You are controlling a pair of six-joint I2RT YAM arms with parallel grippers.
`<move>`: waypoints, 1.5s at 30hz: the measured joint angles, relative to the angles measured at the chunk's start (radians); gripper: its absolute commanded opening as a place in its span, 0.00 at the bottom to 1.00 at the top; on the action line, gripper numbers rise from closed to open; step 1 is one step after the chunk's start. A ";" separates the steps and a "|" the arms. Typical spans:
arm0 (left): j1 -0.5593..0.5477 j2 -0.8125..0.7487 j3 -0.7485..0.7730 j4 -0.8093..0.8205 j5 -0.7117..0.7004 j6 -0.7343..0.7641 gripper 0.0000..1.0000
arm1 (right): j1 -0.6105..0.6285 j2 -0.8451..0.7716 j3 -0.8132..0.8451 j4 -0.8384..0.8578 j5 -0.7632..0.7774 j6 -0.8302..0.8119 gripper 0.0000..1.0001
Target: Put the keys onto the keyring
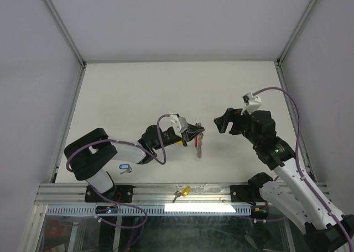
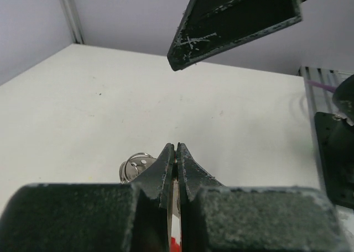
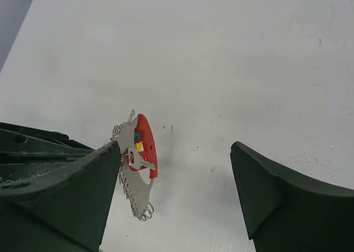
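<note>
Aloft, keyring (image 3: 149,161) in left jaws.

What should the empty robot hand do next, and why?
Probably the right jaws should take the keyring from the left jaws. They stand open and empty, while the left jaws are shut on the red plastic keyring with silver rings, held up in the air.
</note>
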 measured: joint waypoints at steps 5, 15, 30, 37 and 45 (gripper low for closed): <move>0.000 0.109 0.166 -0.169 -0.026 0.010 0.00 | 0.000 0.052 0.035 -0.076 0.063 0.018 0.89; 0.042 0.259 0.382 -0.418 -0.062 0.010 0.03 | 0.000 0.033 0.040 -0.129 0.089 0.030 0.95; 0.096 0.068 0.269 -0.571 -0.203 -0.026 0.63 | 0.000 0.006 0.040 -0.134 0.093 -0.029 1.00; 0.097 -0.230 0.262 -0.786 -0.329 -0.070 0.99 | 0.000 -0.012 0.055 -0.134 0.093 -0.081 1.00; 0.097 -0.510 0.262 -1.108 -0.452 -0.156 0.99 | 0.000 -0.117 0.057 -0.127 0.142 -0.129 1.00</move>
